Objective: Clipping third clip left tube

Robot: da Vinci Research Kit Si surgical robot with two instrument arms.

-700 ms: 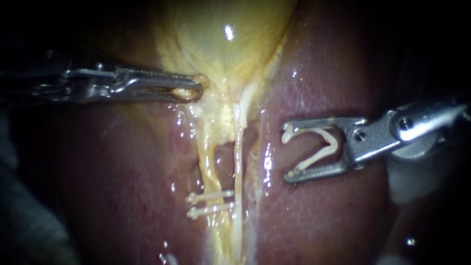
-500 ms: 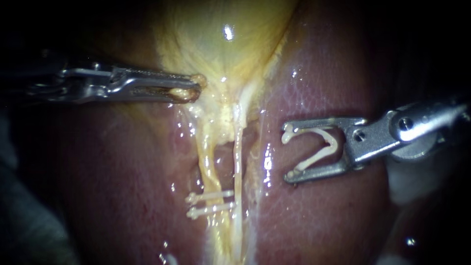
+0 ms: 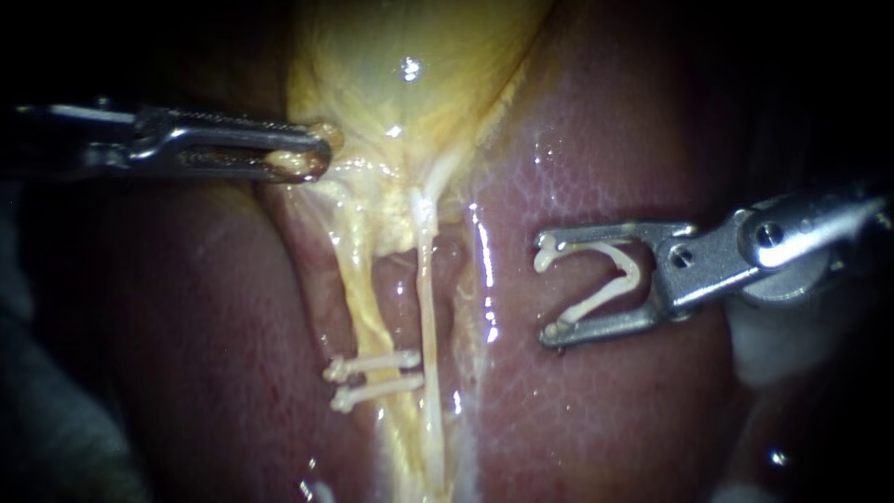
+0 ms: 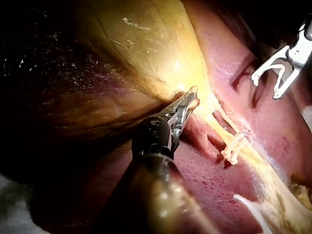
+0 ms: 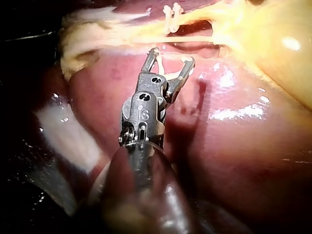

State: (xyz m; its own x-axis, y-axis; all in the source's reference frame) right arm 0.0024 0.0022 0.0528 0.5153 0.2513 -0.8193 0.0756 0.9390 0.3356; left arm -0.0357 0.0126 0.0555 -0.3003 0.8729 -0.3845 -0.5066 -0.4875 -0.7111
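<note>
The right instrument point(image 3: 549, 293) hung right of the left tube point(image 3: 358, 307), jaws wide around an open clip point(image 3: 629, 265) whose mouth faced it across the thinner right tube point(image 3: 426, 298). That left tube ran up and down the endoscope view, two clips point(image 3: 372, 361) crossing it low down; the left instrument point(image 3: 307, 160) gripped the gallbladder point(image 3: 400, 84) above it.

Your light pools at the centre: glare spots gleam on the gallbladder point(image 3: 410, 88) and wet liver point(image 3: 596, 168), your right instrument point(image 3: 547, 292) shadows the liver, and the edges go dark.
</note>
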